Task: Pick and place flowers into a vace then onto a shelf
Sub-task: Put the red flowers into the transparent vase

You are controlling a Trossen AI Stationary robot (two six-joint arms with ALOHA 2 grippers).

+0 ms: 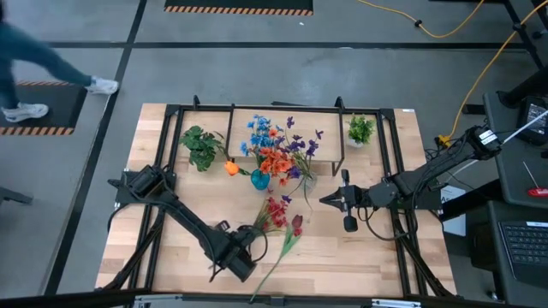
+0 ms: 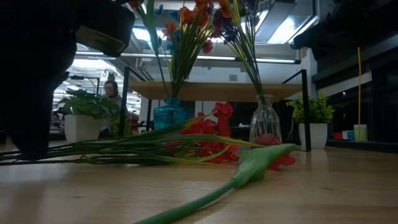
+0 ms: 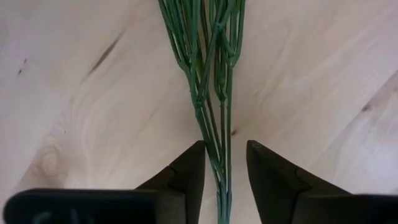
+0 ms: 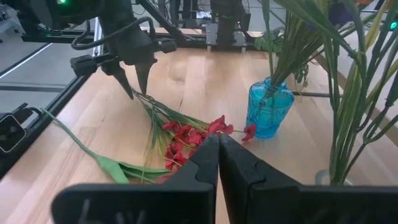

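Two fingers of left gripper (image 3: 225, 168) parted, straddling red flowers' (image 1: 276, 211) stems flat on tabletop (image 1: 368, 257), apparently not yet gripping; right gripper (image 4: 219, 163) pressed closed, empty, waiting near clear vase (image 2: 265, 119)

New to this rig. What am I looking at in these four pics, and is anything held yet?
It is a robot with two dark arms at a wooden table, each ending in a two-finger gripper. One picture looks straight down, one looks level across the tabletop, and two come from cameras on the wrists.

On the table: a blue vase and a clear vase, both with flowers in them, two potted plants, a red bunch lying flat and a loose tulip.

The left gripper is down at the red bunch's stems, jaws open on either side of them, so nothing is gripped yet. The right gripper waits mid-table, jaws shut and empty.
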